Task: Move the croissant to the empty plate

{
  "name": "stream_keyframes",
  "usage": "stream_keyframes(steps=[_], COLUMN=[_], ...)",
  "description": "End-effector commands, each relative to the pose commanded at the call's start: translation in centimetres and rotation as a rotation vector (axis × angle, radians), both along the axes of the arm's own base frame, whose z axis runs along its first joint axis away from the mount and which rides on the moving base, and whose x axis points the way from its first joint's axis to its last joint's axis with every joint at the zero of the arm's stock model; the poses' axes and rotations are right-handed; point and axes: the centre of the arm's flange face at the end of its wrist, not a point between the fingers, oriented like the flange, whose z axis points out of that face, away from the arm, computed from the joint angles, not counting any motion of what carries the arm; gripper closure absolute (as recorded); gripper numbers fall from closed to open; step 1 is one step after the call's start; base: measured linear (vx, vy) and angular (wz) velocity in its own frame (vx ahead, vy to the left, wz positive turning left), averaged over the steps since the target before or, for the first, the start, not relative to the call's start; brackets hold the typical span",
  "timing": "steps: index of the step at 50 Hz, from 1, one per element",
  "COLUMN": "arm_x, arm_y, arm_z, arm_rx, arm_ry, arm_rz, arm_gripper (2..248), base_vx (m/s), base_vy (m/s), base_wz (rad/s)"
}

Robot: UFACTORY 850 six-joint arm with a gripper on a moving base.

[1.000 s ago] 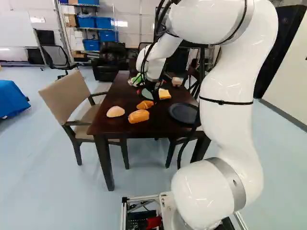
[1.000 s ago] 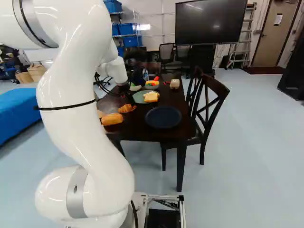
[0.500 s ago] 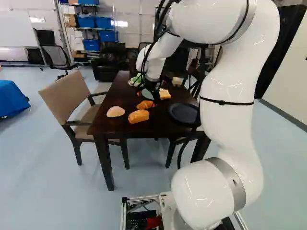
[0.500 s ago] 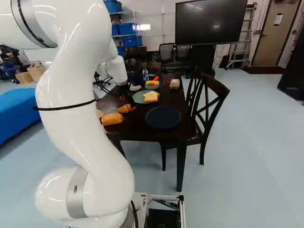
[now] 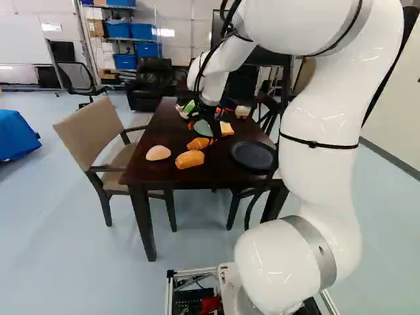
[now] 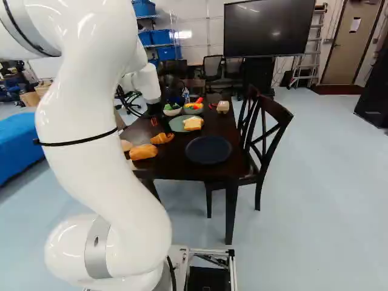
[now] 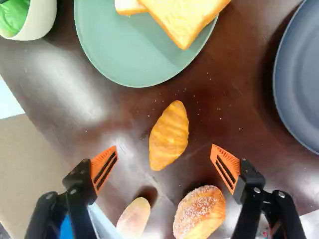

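Okay, my pincer (image 7: 164, 149) stood wide open above the table (image 7: 229, 119), nothing gripped, orange pads (image 7: 104, 169) well apart. Croissant (image 7: 169, 135) lay on the bare wood, under and a bit ahead of the gap, roughly centred, its near end about level with my tips as I saw it. Step in hand, I judged: line up and go down for the grasp; nothing carried, so early in the task.

Its long side ran mostly ahead of me, leaning slightly toward the empty dark blue plate (image 7: 305, 74), so closing across the narrow middle looked right. A small wrist turn to match that lean, a nudge ahead so the pads met the fat part and not the near tip, then straight down, low on both sides, gentle squeeze; it looked soft or light and might have rolled or squashed.

Watch-out: sugared roll (image 7: 200, 214) sat close to the finger on the blue plate's side, pale bun (image 7: 134, 218) behind the croissant too; a sloppy descent could have clipped either. Green plate (image 7: 114, 55) ahead already held bread (image 7: 187, 17), so wrong target. After a clear lift, the carry called for a sideways move, past that same finger.
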Motion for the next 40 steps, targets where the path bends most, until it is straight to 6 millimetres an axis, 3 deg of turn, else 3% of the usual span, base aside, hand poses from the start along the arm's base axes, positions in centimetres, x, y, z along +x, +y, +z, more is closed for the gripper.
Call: stream_keyframes(steps=[6,30,40], arm_x=[0.1,2.5,2.4], arm_y=[-0.2,-0.2,-0.3], arm_z=[0.8,0.6,0.5], arm_rx=[-0.003,-0.028,-0.035], arm_ry=[0.007,0.059,0.081], arm_rz=[0.001,0.020,0.001], arm_gripper=[3,3,3], base_vx=[0.000,0.000,0.000], base_vy=[0.000,0.000,0.000], base_wz=[0.000,0.000,0.000])
